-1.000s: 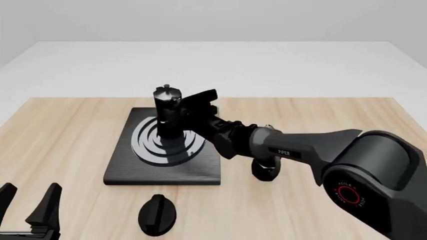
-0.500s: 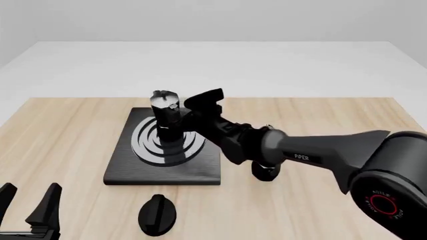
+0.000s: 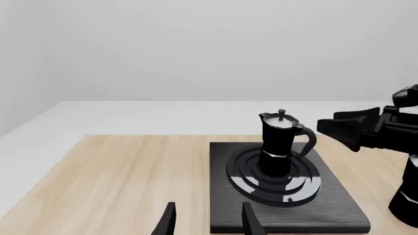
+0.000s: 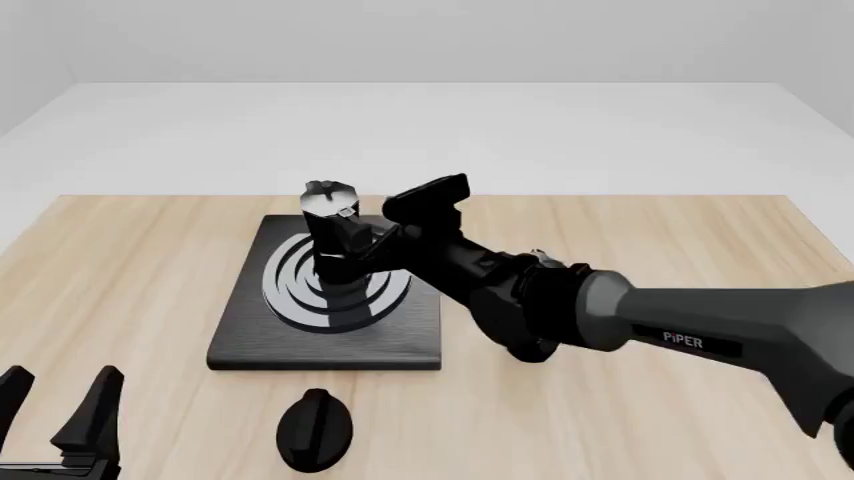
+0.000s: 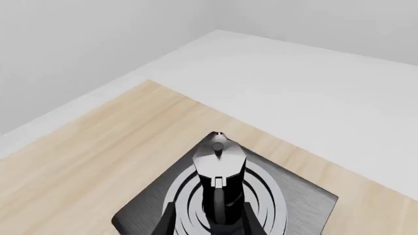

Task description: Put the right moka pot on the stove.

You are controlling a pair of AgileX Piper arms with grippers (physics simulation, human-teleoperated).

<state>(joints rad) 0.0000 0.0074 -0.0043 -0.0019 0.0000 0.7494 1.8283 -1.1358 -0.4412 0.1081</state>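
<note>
The right moka pot (image 4: 331, 215), black and faceted with a shiny silver lid, stands upright on the ring burner of the stove (image 4: 240, 340). It also shows in the left wrist view (image 3: 277, 142) and the right wrist view (image 5: 219, 156). My right gripper (image 4: 371, 250) is open just behind the pot's loop handle, and the fingers (image 5: 171, 220) stand either side of the handle without touching it. In the left wrist view the right gripper (image 3: 333, 128) is a little apart from the handle. My left gripper (image 4: 60, 410) is open and empty at the near left.
The slimmer second moka pot (image 4: 534, 348) stands on the table right of the stove, mostly hidden under my right arm, and shows at the edge of the left wrist view (image 3: 406, 200). A small black oval knob (image 4: 314, 430) lies in front of the stove.
My right gripper has let go of the moka pot and drawn back to the right. The pot has settled upright on the burner. The left arm has not moved.
</note>
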